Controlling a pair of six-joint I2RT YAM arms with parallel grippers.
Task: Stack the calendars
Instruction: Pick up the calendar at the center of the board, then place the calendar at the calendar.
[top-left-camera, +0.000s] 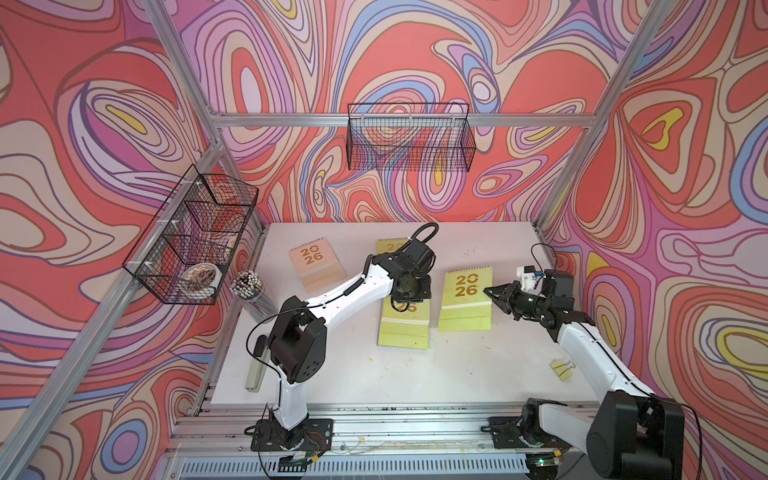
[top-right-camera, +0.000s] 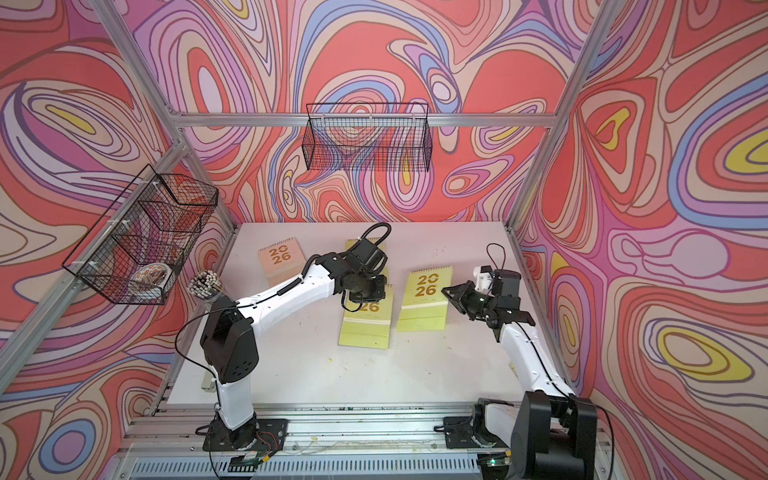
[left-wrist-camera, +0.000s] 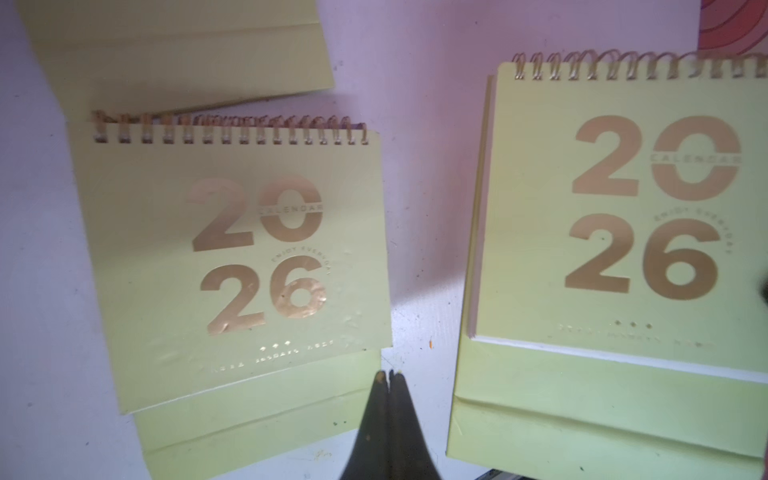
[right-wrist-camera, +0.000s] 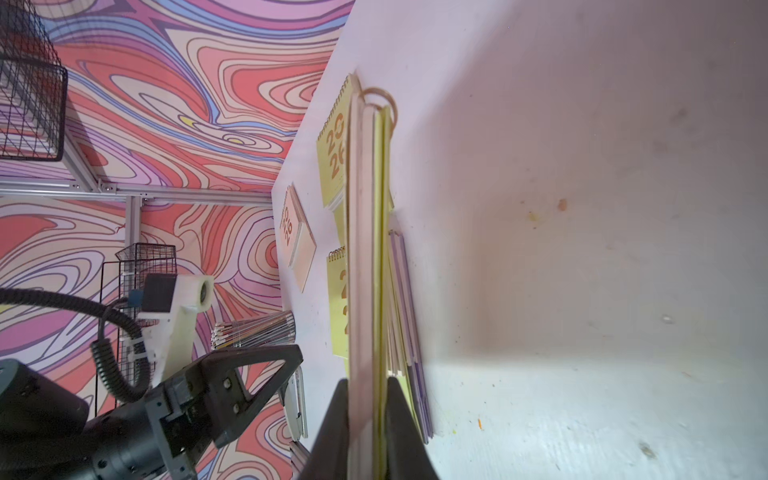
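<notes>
My right fingers (top-left-camera: 495, 292) are pinched down on the edge of a lime green calendar (top-left-camera: 465, 299) that faces them. The right wrist view shows that edge clamped between them, with lavender edges (right-wrist-camera: 409, 332) on the bench beyond it, so I judge that is the growing stack, lavender under green; the green one in my right fingers is lifted. My left fingers (left-wrist-camera: 383, 415) are pressed fully together and hold nothing; their tips sit just beside the corner of a second green calendar (left-wrist-camera: 232, 266), and I cannot tell if they touch it. Beyond them a third green calendar (top-left-camera: 388, 245) lies mostly hidden behind the wrist; further out, well apart, lies the peach pink calendar (top-left-camera: 316, 264). By my reckoning about half is done; two lie single on the bench (top-left-camera: 353, 365), to be carried over, like the one in my right fingers, to the pile below my left fingers.
</notes>
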